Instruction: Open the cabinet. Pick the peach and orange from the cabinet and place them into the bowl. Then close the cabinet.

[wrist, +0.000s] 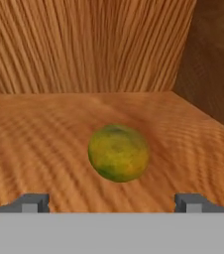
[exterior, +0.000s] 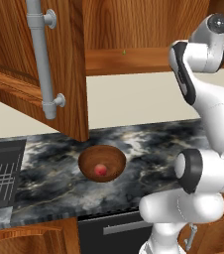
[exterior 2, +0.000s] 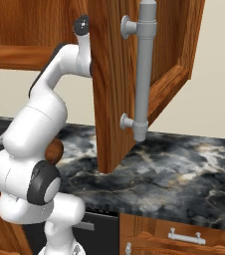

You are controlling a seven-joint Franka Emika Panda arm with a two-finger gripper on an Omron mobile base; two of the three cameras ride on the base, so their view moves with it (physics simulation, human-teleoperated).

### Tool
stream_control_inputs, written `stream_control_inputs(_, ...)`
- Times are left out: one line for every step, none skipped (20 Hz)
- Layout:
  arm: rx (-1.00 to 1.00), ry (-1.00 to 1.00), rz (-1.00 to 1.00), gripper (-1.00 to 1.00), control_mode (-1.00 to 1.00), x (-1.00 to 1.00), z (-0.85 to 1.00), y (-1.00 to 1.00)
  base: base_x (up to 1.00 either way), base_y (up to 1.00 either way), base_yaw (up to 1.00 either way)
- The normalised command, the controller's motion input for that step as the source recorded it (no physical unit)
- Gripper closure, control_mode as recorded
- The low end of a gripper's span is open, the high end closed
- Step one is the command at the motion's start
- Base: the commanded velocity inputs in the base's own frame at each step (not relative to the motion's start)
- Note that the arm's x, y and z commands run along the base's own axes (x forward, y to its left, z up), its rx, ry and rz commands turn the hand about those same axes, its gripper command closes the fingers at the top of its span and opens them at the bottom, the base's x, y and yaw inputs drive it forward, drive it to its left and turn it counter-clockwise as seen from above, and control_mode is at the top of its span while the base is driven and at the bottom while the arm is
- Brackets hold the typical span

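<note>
The pincer [wrist: 112, 202] is reaching wide open and empty toward the orange [wrist: 118, 153] on the cabinet [wrist: 84, 49] shelf, risking nudging it so it rolls farther away.

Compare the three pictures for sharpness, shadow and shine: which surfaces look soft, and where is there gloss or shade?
Hand view: soft and slightly blurred, with the orange casting a faint shadow on the shelf and the right wall darker. Left base view: sharp, with the bowl glossy around the peach and the marbled counter evenly lit. Right base view: crisp, and the cabinet handle is shaded on one side.
</note>
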Motion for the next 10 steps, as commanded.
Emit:
stream_control_inputs(0.0, 0.03, 0.0, -1.0, -1.0, 0.38, 0.0, -0.11, 0.0, 0.0, 0.0)
stream_control_inputs(0.0, 0.02, 0.0, -1.0, -1.0, 0.37, 0.0, -0.1, 0.0, 0.0, 0.0)
stream_control_inputs(0.0, 0.02, 0.0, -1.0, -1.0, 0.36, 0.0, -0.12, 0.0, 0.0, 0.0)
stream_control_inputs(0.0, 0.04, 0.0, -1.0, -1.0, 0.36, 0.0, -0.13, 0.0, 0.0, 0.0)
stream_control_inputs(0.0, 0.04, 0.0, -1.0, -1.0, 0.34, 0.0, -0.12, 0.0, 0.0, 0.0)
stream_control_inputs(0.0, 0.03, 0.0, -1.0, -1.0, 0.31, 0.0, -0.14, 0.0, 0.0, 0.0)
stream_control_inputs(0.0, 0.04, 0.0, -1.0, -1.0, 0.3, 0.0, -0.14, 0.0, 0.0, 0.0)
stream_control_inputs(0.0, 0.05, 0.0, -1.0, -1.0, 0.3, 0.0, -0.14, 0.0, 0.0, 0.0)
stream_control_inputs(0.0, 0.04, 0.0, -1.0, -1.0, 0.26, 0.0, -0.15, 0.0, 0.0, 0.0)
stream_control_inputs(0.0, 0.05, 0.0, -1.0, -1.0, 0.29, 0.0, -0.12, 0.0, 0.0, 0.0)
